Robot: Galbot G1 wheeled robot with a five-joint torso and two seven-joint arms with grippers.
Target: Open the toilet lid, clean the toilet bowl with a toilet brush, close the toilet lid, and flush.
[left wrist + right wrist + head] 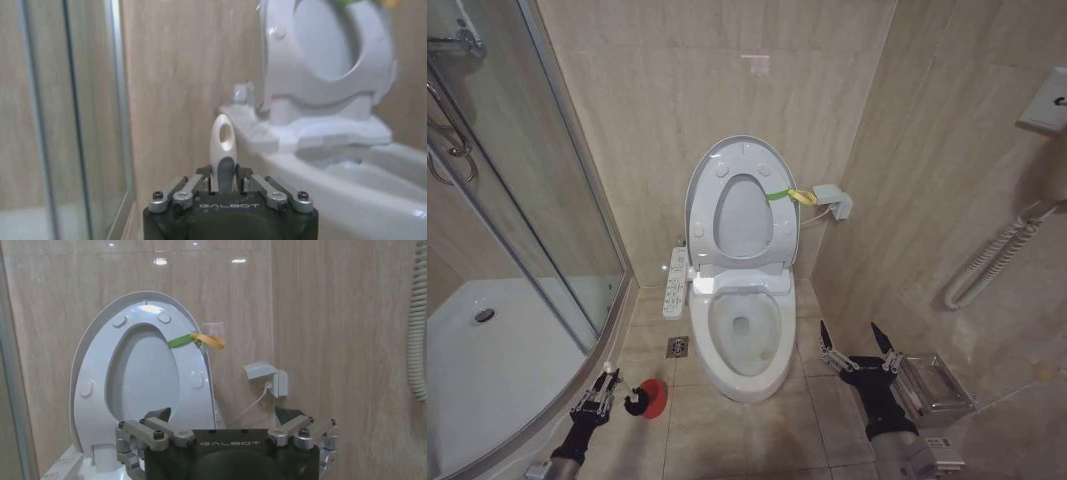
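Beige tiled bathroom walls surround a glass shower enclosure (517, 230) on the left. Between shower and right wall stands the toilet bowl (745, 340), uncovered. Its toilet lid (702, 190) stands raised against the back wall, the ring seat up with it, a yellow-green strap (779, 194) at one edge. Low left, the left end effector (599, 392) is clamped on the toilet brush (221, 145) handle, beside a red holder cup (651, 398). Right of the bowl, the right end effector (859, 345) hovers, fingers spread apart.

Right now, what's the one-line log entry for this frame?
toilet lid: raised with seat | toilet bowl: exposed | left gripper: shut on toilet brush handle by red holder | right gripper: open, idle beside bowl
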